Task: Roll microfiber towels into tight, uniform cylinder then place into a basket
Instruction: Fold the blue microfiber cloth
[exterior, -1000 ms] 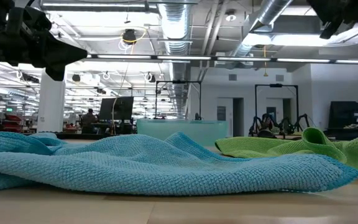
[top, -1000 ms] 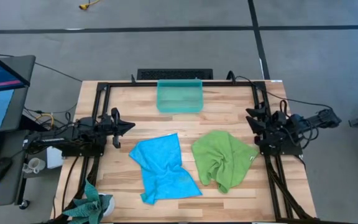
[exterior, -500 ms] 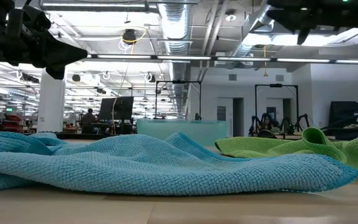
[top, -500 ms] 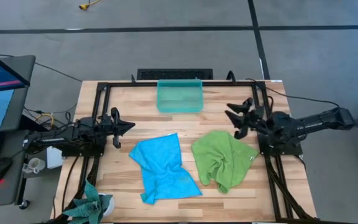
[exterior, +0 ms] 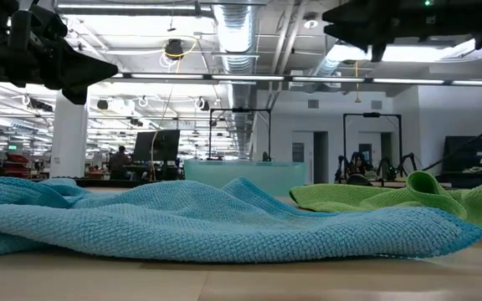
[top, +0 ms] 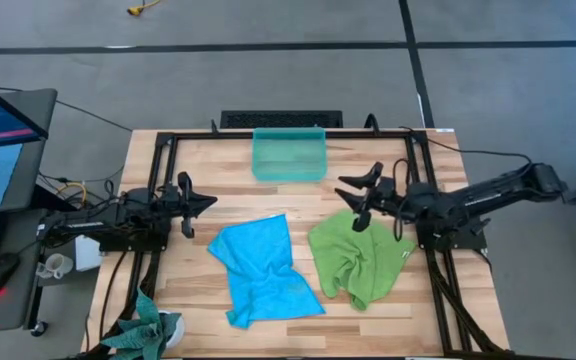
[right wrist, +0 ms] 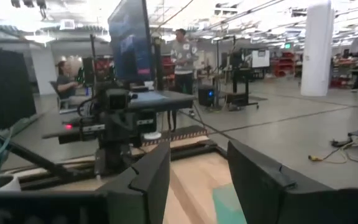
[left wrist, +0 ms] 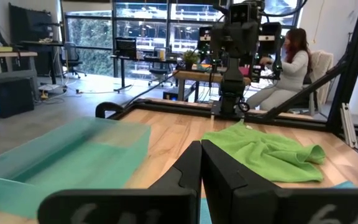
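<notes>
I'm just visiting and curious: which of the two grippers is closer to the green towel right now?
The right one. The right gripper hangs open over the green towel's far edge, while the left gripper waits shut beyond the blue towel, at the table's left side.

Overhead, table-level and two wrist views.

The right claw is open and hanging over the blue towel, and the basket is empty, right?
Almost. The right claw is open, but it hangs over the far edge of the green towel, not the blue towel, which lies apart, closer to the left arm. The high view shows this. The basket does look empty there.
</notes>
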